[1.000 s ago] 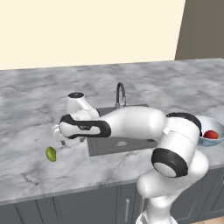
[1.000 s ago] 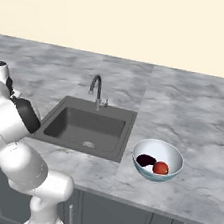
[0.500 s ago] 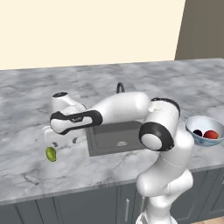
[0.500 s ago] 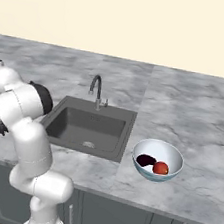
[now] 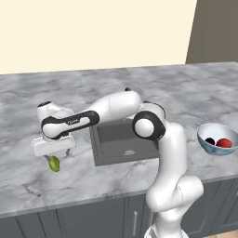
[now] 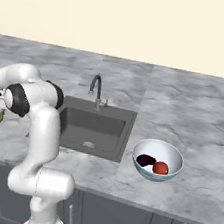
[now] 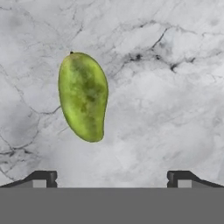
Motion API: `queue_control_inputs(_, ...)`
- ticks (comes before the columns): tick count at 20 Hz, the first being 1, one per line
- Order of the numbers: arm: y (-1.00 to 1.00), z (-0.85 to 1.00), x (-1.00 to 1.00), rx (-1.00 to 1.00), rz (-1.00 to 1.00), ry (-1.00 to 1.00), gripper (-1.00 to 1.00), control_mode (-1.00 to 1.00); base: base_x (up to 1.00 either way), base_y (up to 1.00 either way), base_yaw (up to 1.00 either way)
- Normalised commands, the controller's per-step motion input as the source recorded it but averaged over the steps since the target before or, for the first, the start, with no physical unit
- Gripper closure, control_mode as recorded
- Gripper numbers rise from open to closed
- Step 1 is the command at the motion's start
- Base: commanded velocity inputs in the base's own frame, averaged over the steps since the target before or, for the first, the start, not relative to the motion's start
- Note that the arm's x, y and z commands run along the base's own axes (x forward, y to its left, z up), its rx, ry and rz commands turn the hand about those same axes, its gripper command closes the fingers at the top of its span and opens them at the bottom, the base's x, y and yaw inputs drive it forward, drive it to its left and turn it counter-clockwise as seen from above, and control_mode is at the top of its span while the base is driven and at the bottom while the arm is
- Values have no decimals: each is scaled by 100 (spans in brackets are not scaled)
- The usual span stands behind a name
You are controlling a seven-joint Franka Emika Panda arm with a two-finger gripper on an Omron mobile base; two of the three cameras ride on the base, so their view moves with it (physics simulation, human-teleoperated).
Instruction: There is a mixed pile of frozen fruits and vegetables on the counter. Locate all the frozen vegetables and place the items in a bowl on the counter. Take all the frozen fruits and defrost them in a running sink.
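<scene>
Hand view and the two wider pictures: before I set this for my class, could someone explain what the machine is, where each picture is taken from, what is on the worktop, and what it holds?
It is a rendered white robot arm with two fingers, standing open and holding nothing. Two pictures come from cameras on its base, behind it to the left and right. The third looks along the hand at a yellow-green oval fruit lying on the grey-and-white marble counter, left of the square dark grey sink. Right of the sink, a wide pale blue-white bowl holds a dark purple oblong eggplant and a small red ball.
</scene>
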Motion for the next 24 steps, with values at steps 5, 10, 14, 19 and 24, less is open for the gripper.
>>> queue_control_inputs(5, 21, -35, 26, -5, 1, 2, -100, -100, 0, 0, 0)
queue_control_inputs(10, -1, -29, 45, 0, 2, 3, -100, -100, 0, 0, 0)
queue_control_inputs(14, 4, -33, -1, 0, -1, 1, -100, -100, 0, 0, 0)
queue_control_inputs(19, -7, -38, -11, 1, -2, 0, -100, -100, 0, 0, 0)
queue_control_inputs(24, -18, -23, -1, 0, -2, -2, -100, -100, 0, 0, 0)
